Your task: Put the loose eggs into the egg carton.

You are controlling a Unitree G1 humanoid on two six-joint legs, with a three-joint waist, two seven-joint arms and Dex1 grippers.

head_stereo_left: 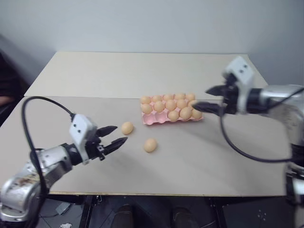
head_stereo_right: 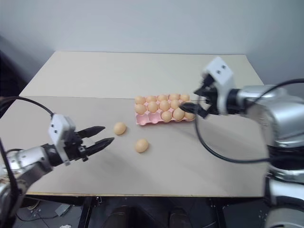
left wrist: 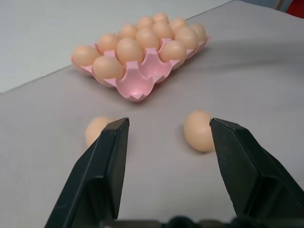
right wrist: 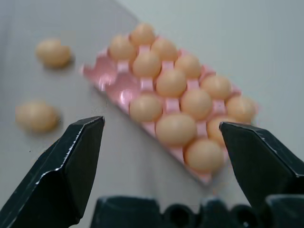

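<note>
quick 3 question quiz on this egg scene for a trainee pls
1. How many loose eggs lie on the table outside the egg carton?
2. True or false: the right gripper is holding an egg.
3. Which gripper is nearer the loose eggs? A) left gripper B) right gripper

Key:
1. Two: one egg close to the left gripper's fingertips, the other egg nearer the table's front edge.
2. False: its jaws are open and empty, beside the carton's right end.
3. A. The left gripper is open and pointed at them, touching neither.
</note>
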